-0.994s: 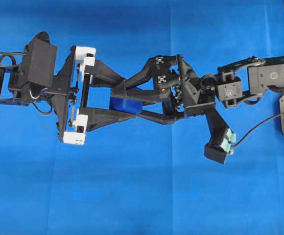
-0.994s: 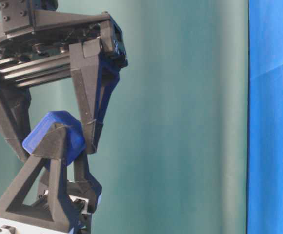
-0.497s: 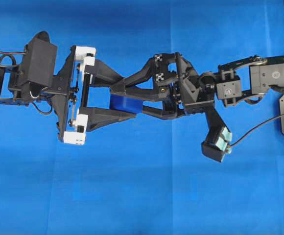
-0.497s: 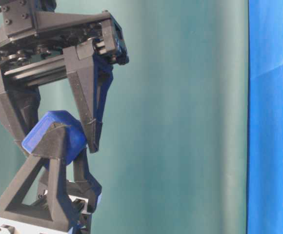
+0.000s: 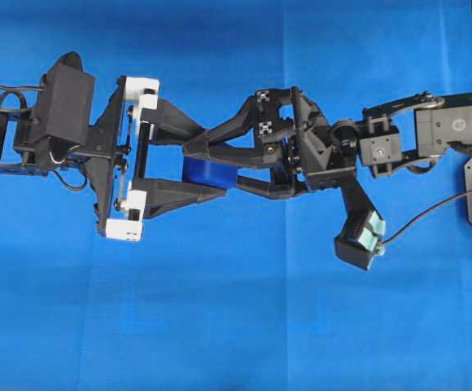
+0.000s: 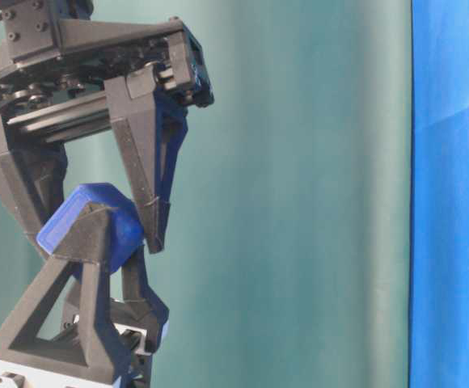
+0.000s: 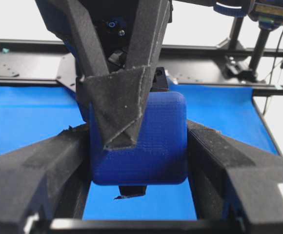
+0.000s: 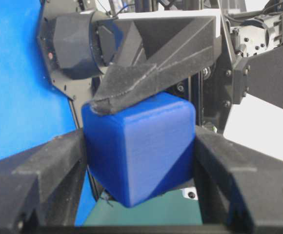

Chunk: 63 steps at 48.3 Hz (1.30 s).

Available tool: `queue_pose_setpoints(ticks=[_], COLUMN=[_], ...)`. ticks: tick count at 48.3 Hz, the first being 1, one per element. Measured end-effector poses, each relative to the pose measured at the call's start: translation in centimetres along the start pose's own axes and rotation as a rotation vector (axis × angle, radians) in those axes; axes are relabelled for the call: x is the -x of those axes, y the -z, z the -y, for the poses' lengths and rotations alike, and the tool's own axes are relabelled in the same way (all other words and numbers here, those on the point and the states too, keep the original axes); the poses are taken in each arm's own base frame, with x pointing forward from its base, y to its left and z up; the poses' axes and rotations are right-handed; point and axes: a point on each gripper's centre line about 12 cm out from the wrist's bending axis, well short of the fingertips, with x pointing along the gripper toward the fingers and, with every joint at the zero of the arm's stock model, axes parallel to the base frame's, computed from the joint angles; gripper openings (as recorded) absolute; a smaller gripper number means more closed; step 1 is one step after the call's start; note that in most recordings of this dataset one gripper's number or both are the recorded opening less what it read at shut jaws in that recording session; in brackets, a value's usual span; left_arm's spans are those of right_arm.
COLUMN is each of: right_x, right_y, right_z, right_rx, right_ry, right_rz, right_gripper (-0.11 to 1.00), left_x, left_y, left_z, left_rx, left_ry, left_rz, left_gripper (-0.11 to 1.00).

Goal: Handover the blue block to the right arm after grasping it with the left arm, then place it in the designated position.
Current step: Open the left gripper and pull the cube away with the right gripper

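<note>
A bright blue cloth (image 5: 220,326) covers the whole surface, creased faintly into panels, with black frame rails along its far edge in the left wrist view and a plain teal-green backdrop (image 6: 299,202) standing behind it in the table-level view. Held in the air above the middle of the cloth, the blue block (image 5: 207,173) sits where the two arms meet: the left tool (image 5: 199,167) is clamped on its sides, and the right tool (image 5: 211,167), reaching in from the right, is closed on it too. In both wrist views, fingers (image 8: 58,161) press flat against opposite faces of the block.
</note>
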Motion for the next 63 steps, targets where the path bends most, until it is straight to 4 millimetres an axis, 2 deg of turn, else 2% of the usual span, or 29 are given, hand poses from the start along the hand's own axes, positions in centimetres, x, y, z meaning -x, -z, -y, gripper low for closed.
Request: queue_pose_setpoints(ticks=[4,10,14,34,44,63], right_x=[0.0,0.0,0.0,0.4,2.7,9.1], right_y=[-0.1,0.0,0.0,-0.2,-0.6,-1.6], right_z=[0.0,0.0,0.0,0.3,-0.1,-0.3], right_rx=[-0.001,-0.009,-0.009,-0.009,-0.027,-0.076], right_ry=[0.0,0.001,0.001,0.01,0.012,0.013], right_rz=[0.003,0.0,0.0,0.005,0.009,-0.037], right_gripper=[0.46,0.46,0.46,0.46,0.46,0.46], left_x=[0.0,0.0,0.0,0.0,0.0,0.0], left_y=[0.1,0.1,0.0,-0.1,-0.1,-0.1], left_z=[0.0,0.0,0.1,0.2,0.2,0.2], left_rx=[0.002,0.004,0.007,0.007,0.006,0.007], left_ry=[0.0,0.001,0.003,0.005,0.005,0.005], left_rz=[-0.003,-0.002,0.001,0.01,0.009,0.01], left_gripper=[0.52,0.83,0.93,0.93,0.93,0.93])
